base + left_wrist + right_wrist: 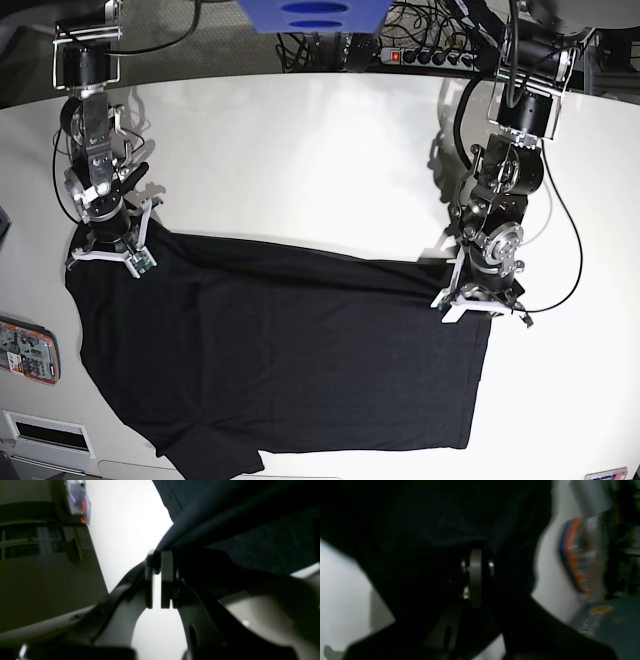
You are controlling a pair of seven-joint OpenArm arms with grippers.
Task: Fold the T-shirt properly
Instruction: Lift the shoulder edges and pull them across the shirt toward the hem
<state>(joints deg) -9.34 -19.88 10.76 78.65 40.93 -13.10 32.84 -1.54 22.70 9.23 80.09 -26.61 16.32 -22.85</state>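
Black T-shirt (290, 350) spread across the white table (300, 150), its upper edge running from the base view's left side to its right, the lower hem near the table's front edge; cloth mostly flat, with a fold ridge along the top and a sleeve bunched at the lower left. Right gripper (108, 250) at the shirt's upper left corner in the base view; in the right wrist view its pads (476, 580) are pressed together with dark cloth draped over and around them, so the claw is closed on the T-shirt (432, 530). Left gripper (470, 300) at the shirt's upper right corner in the base view; in the left wrist view its fingertips (167, 562) pinch a fold of T-shirt (225, 517) at the tips, a narrow slit showing between the pads lower down; cloth rises from the pinch toward the upper right of that view. Orange-edged packet (28, 350) lies at the table's left edge, apart from the shirt.
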